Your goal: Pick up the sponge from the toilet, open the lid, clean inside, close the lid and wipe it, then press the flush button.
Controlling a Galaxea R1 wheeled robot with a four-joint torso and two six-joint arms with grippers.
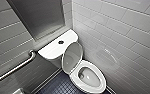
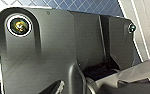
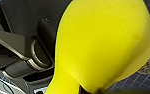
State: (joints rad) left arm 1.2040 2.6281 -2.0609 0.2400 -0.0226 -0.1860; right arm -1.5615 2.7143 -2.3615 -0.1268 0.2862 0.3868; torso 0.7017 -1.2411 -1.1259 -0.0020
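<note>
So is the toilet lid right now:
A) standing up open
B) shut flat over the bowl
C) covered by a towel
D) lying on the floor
A: in the head view the lid stands upright against the tank of the toilet, and the seat ring and the bowl inside it are uncovered.

- One toilet (image 1: 98,73), with one lid (image 1: 72,57) and one flush button (image 1: 61,42).
- One yellow sponge (image 3: 103,42).
- One wall grab bar (image 1: 16,68).
- One round floor fitting (image 3: 148,67), seemingly a drain.
</note>
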